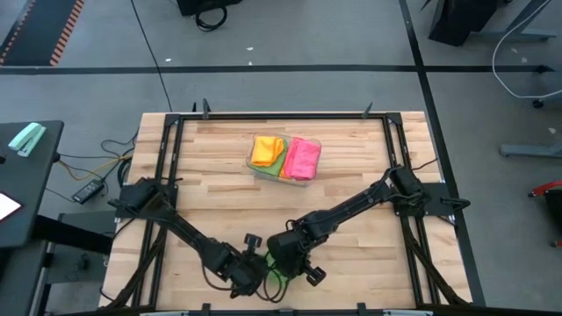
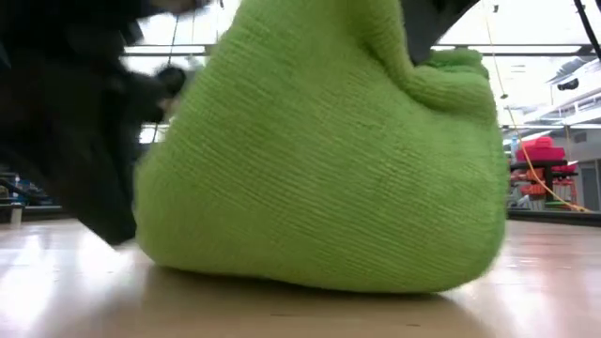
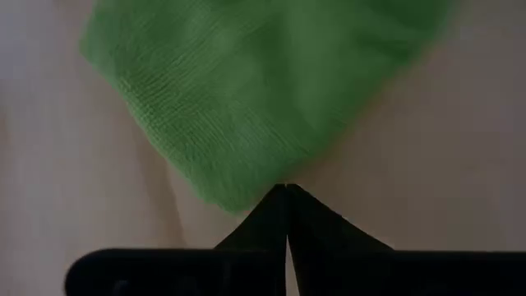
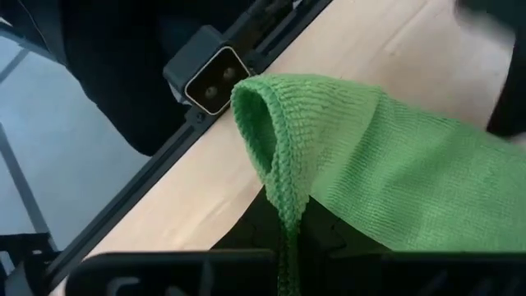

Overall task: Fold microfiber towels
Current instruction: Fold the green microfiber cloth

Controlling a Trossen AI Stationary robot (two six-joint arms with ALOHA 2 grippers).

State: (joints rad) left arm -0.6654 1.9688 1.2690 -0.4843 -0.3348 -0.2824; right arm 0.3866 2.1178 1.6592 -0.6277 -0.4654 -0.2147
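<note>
A green microfiber towel (image 1: 277, 276) lies bunched near the middle of the table's near edge. In the low view the towel (image 2: 319, 160) is a tall heap, its underside on the wood and its top drawn up. My right gripper (image 4: 288, 247) is shut on its hem. My left gripper (image 3: 285, 191) is shut, its tips right at the towel's (image 3: 246, 90) edge. In the high view my left gripper (image 1: 253, 279) and my right gripper (image 1: 285, 263) meet over the cloth. Orange, green and pink folded towels sit in a clear tray (image 1: 285, 158). My left gripper's shut fingertips (image 3: 275, 205) meet a rounded corner of the towel's edge (image 3: 246, 193), slanting down from the left. Whether any cloth is caught between them, I cannot tell. My right gripper pinches the towel's stitched hem (image 4: 286, 210) between its two fingers, coming down at a slant from the right. The hem loops up above the fingers, and the cloth slopes away slack onto the table.
The clear tray stands at the far middle of the table. A small camera (image 4: 209, 78) sits on the black rail at the near edge, close to the towel. Bare wood (image 1: 219, 202) lies between tray and towel.
</note>
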